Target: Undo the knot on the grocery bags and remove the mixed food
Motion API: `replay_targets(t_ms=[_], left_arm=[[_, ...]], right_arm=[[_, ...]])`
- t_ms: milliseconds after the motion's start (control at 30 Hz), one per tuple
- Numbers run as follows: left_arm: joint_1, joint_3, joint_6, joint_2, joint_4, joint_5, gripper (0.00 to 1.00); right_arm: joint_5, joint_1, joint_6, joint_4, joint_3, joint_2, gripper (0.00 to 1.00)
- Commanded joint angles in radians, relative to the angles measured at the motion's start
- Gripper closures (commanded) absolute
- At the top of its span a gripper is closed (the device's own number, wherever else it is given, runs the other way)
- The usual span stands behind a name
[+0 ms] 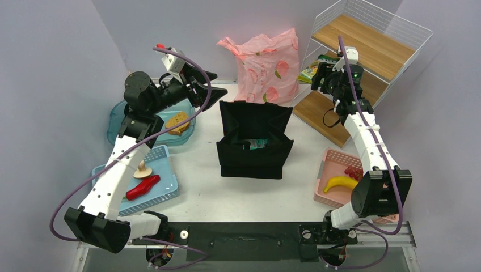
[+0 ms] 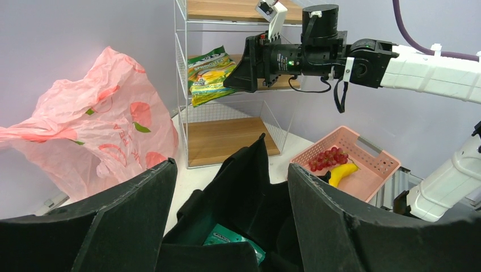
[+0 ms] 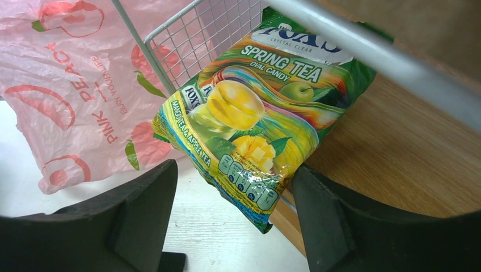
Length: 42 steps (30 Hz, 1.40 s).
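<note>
1. Upper centre: pink grocery bag (image 1: 266,71) behind black tote (image 1: 255,122) holding teal packet (image 1: 255,144).
2. Right tool (image 3: 232,181), spread wide, faces candy packet (image 3: 255,124) on shelf (image 3: 397,141).
3. Left tool (image 2: 232,187) gapes above tote.
4. Pink basket (image 1: 330,158) holds banana (image 1: 340,182).

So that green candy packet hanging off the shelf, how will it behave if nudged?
The candy packet looks glossy, so probably slippery. It overhangs the wooden shelf edge, so a nudge may drop it. Its creased foil suggests it is floppy and light.

Pink peach-printed grocery bag (image 1: 266,68), black tote (image 1: 252,164), green-yellow candy packet (image 3: 255,124)
</note>
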Motion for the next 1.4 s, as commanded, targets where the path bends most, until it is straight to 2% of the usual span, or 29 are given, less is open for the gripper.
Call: replay_targets(t_ms=[0,267,533,600,633,700,767,1033,1367], left_arm=[[0.005,-0.006,-0.011,-0.012,0.052,0.012,0.3],[0.005,-0.018,-0.016,-0.016,0.061,0.015,0.3],[0.005,-0.024,-0.014,-0.015,0.066,0.021,0.3],[0.005,-0.024,-0.01,-0.017,0.064,0.023,0.3],[0.005,-0.023,-0.006,-0.018,0.061,0.023,0.3],[0.005,-0.022,0.001,-0.021,0.054,0.024,0.3],[0.005,-0.021,0.015,-0.022,0.043,0.027,0.3],[0.001,-0.019,0.098,-0.032,-0.017,0.046,0.3],[-0.003,-0.039,0.147,-0.051,-0.063,0.039,0.3]], right_arm=[[0.025,-0.009,-0.023,0.036,0.013,-0.047,0.3],[0.084,0.0,-0.069,0.005,-0.056,-0.114,0.19],[0.155,0.04,-0.122,-0.03,-0.104,-0.168,0.18],[0.171,0.061,-0.137,-0.03,-0.125,-0.182,0.26],[0.183,0.076,-0.146,-0.028,-0.138,-0.187,0.36],[0.197,0.095,-0.145,-0.034,-0.146,-0.189,0.48],[0.21,0.113,-0.135,-0.056,-0.143,-0.183,0.53],[0.234,0.127,-0.152,-0.036,-0.129,-0.091,0.55],[0.16,0.081,-0.15,0.05,0.06,0.078,0.58]])
